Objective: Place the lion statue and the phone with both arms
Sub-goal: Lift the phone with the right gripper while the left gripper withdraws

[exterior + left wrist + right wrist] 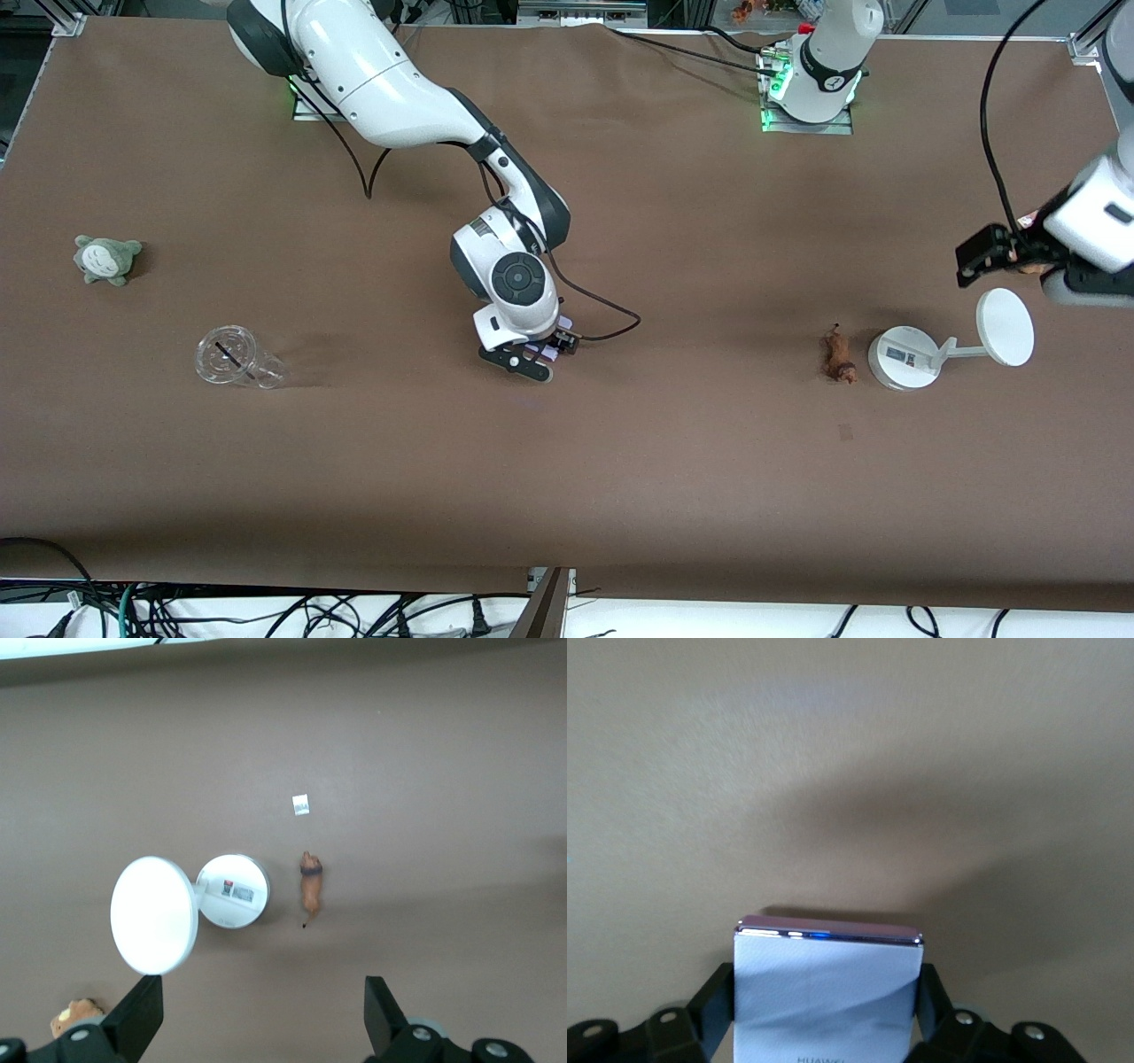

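Nearest the front camera among the task's things is the lion (837,355), lying on its side on the bare table (567,478), just beside the round base of a white stand (904,356) toward the left arm's end. A small white tag (301,804) lies near the lion's head end.

Starting at the right gripper (533,356), over the middle of the table: its fingers (713,1005) are closed on the two sides of the phone (827,992), a lavender slab gripped edge-on, with its free end pointing out over bare cloth. It appears close above the surface, the phone only just gripped.

The left gripper (992,255) is up in the air over the left arm's end, spread wide and holding nothing, with the lion and stand in sight between its fingers (133,1019). A brown plush (75,1017) shows at the edge of the left wrist view.

Risks, as I judge them: a phone released on edge may tip and slap flat or slide; the lion is tiny and almost touching the stand, so a descending finger could knock the stand's base or nudge the figurine away.

Containers: one clear cup (237,358) lies on its side toward the right arm's end, seemingly empty. A grey-green plush (106,258) sits farther from the camera than the cup.
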Controlling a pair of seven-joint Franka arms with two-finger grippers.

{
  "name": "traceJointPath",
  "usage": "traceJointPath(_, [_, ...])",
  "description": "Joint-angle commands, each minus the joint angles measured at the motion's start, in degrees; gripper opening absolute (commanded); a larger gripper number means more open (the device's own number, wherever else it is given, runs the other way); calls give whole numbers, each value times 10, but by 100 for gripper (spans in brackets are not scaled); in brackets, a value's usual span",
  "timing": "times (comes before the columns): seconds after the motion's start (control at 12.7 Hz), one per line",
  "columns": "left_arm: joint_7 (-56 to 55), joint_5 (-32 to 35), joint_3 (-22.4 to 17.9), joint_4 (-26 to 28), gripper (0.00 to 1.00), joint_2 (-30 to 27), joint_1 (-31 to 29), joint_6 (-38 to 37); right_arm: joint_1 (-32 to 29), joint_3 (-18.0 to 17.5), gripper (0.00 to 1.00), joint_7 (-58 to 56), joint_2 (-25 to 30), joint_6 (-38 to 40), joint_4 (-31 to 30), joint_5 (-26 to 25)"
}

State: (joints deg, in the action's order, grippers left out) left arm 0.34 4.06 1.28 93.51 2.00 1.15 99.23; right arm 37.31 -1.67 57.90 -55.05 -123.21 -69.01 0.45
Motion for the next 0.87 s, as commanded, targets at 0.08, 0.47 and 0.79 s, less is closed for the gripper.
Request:
traceJointPath(0.08, [-6, -12, -20, 27, 100, -18, 11, -4, -31, -2, 12, -88, 105, 114, -5, -1])
traceJointPath(0.47, [-9, -15, -18, 3, 100, -2, 11, -12, -94, 34, 9, -259, 236, 276, -53, 3])
traceJointPath(0.79, [-5, -16, -15, 0, 100, 10, 14, -26, -100, 97, 9, -387, 246, 304, -76, 4])
